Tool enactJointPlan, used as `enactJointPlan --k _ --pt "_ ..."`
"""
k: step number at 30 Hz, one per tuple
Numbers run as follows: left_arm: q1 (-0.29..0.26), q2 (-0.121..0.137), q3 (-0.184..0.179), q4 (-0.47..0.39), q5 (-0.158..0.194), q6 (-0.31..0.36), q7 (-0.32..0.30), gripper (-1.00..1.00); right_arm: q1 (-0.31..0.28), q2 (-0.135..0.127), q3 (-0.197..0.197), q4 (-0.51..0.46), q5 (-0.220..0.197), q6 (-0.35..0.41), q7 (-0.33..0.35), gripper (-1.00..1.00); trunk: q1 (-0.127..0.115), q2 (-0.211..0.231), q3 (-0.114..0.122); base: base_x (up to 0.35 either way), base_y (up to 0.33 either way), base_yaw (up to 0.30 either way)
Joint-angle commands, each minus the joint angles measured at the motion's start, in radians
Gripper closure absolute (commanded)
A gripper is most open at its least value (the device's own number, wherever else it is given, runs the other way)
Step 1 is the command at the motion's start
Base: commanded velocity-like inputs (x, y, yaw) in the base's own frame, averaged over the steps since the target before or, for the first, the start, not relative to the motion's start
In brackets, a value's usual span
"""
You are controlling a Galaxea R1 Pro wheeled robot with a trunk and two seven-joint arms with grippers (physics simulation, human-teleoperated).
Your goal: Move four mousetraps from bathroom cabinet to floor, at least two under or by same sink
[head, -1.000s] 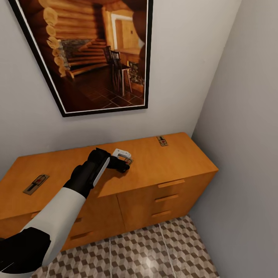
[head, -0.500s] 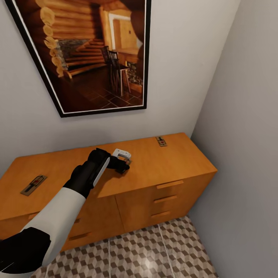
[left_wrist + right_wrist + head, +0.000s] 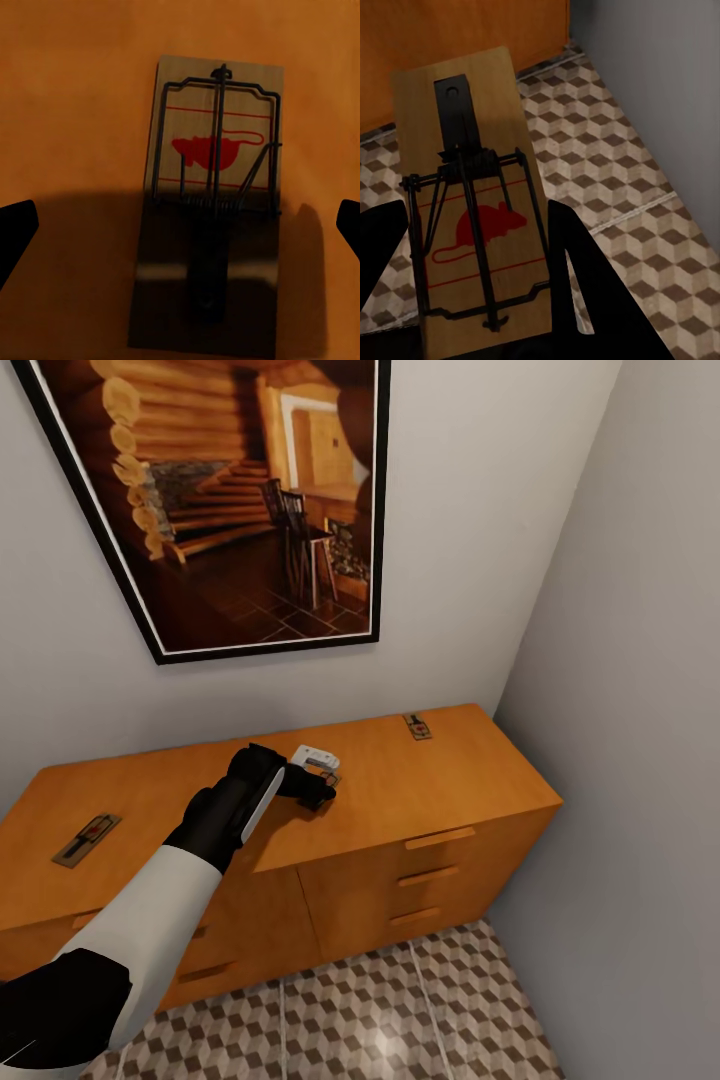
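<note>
Mousetraps: one [image 3: 214, 202] lies flat on the cabinet [image 3: 440, 785] top between my left gripper's [image 3: 322, 788] spread fingers, untouched. My right gripper [image 3: 472, 292] clamps another mousetrap [image 3: 472, 217] above the bathroom floor [image 3: 615, 172]. Two more [image 3: 418, 726] [image 3: 90, 838] sit on the cabinet ends.

Evenly lit, sharp renders; a dark shadow, probably the gripper's, dims the left wrist view.

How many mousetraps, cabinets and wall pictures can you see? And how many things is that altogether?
Mousetraps: 4
Cabinet: 1
Wall picture: 1
Total: 6
</note>
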State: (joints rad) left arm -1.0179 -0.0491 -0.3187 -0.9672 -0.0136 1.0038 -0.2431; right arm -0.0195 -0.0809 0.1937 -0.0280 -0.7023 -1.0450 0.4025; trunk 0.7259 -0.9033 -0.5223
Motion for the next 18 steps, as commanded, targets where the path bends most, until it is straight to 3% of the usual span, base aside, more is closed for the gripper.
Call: enactJointPlan --k 1,18 --pt "-0.001 0.0 0.0 0.0 -0.002 0.004 -0.002 -1.0 0.0 0.0 0.007 0.0 -0.011 -0.002 0.006 1.0 0.0 -0.001 -0.001 0.0 0.0 0.0" --pt "-0.001 0.0 0.0 0.009 -0.002 0.004 -0.002 -1.0 0.0 0.0 0.007 0.0 -0.011 -0.002 0.006 1.0 0.0 -0.001 -0.009 0.0 0.0 0.0"
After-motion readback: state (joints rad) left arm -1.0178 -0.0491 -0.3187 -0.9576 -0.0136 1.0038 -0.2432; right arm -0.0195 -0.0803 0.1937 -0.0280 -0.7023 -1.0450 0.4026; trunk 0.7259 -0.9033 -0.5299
